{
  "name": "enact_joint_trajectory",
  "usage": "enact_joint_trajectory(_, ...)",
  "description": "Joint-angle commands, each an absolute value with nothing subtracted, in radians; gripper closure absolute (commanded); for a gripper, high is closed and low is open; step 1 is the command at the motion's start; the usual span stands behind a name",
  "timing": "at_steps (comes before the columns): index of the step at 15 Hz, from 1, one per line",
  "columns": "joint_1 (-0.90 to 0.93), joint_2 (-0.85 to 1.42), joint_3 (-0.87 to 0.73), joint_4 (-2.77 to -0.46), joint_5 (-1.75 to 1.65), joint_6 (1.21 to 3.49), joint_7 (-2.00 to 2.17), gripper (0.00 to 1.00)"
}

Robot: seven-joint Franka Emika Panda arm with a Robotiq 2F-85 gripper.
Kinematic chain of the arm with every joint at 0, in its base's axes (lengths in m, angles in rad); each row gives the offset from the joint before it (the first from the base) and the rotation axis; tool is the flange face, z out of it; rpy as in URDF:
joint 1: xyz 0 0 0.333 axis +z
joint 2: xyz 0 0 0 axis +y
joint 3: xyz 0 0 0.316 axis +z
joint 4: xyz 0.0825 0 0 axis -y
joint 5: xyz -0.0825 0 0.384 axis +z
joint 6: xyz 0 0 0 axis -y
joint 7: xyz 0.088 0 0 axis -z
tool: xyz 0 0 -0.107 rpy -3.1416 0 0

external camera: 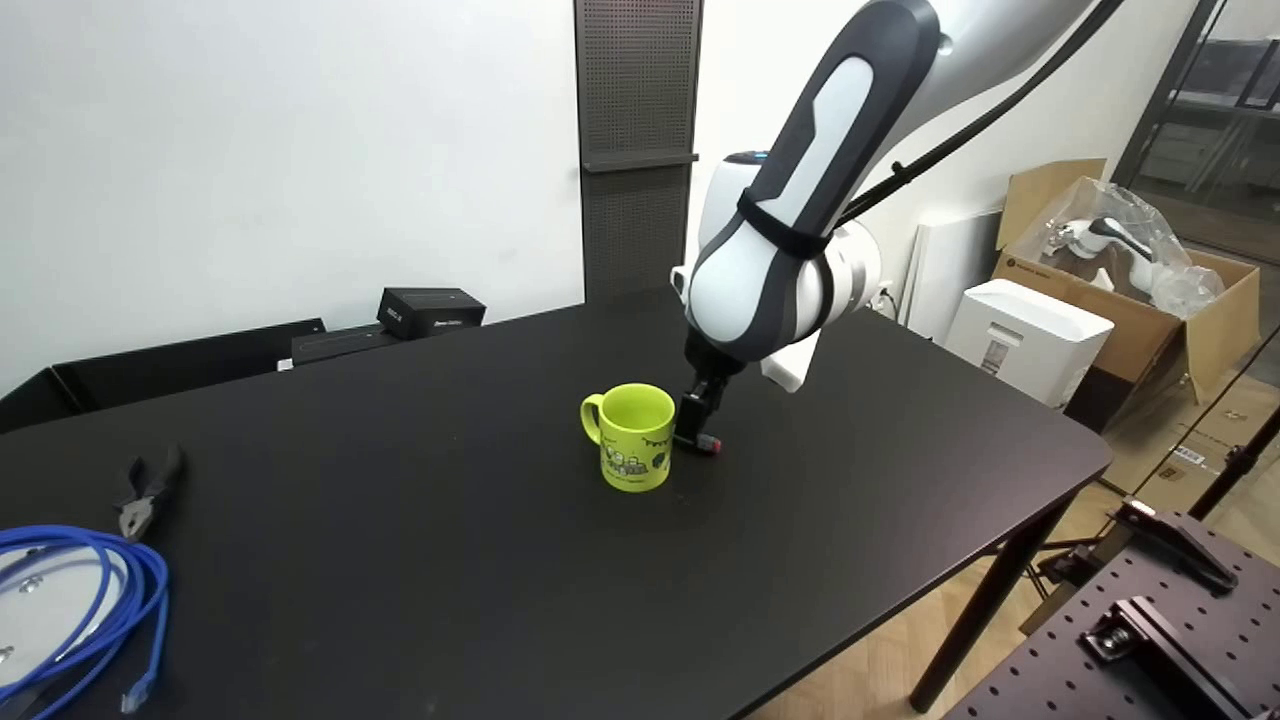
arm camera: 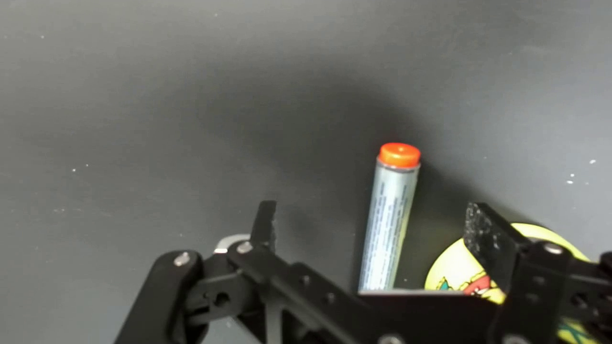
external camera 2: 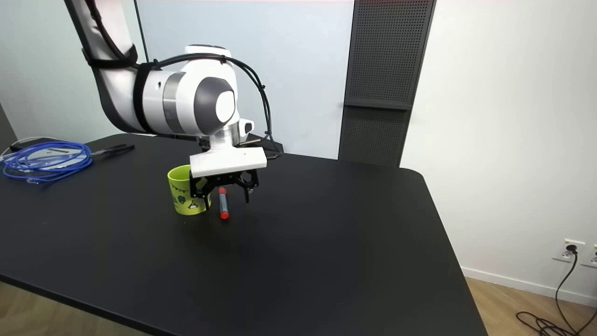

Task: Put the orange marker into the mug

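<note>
Through both exterior views I see white walls (external camera 2: 494, 116), a dark perforated panel (external camera: 640, 90), a black round-cornered table (external camera: 420, 600) and wooden flooring (external camera 2: 42, 308).

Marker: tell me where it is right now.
In an exterior view, the marker lies on the table just right of the mug; the wrist view shows it between the fingers of the open gripper, touching neither.
</note>
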State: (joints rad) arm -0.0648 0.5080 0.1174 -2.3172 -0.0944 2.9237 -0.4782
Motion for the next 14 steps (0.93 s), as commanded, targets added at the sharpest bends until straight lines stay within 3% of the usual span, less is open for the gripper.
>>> enact_joint_trajectory(1, -0.073, 0.535, 0.132, -2.285, -0.104, 2.903, -0.423, 0.26)
enact_joint_trajectory(11, -0.119, 0.511, 0.176, -2.313, -0.072, 2.922, -0.412, 0.95)
enact_joint_trajectory(12, -0.120, 0.497, 0.178, -2.322, -0.070, 2.922, -0.409, 0.99)
enact_joint_trajectory(14, -0.115, 0.462, 0.173, -2.342, -0.074, 2.915, -0.399, 0.95)
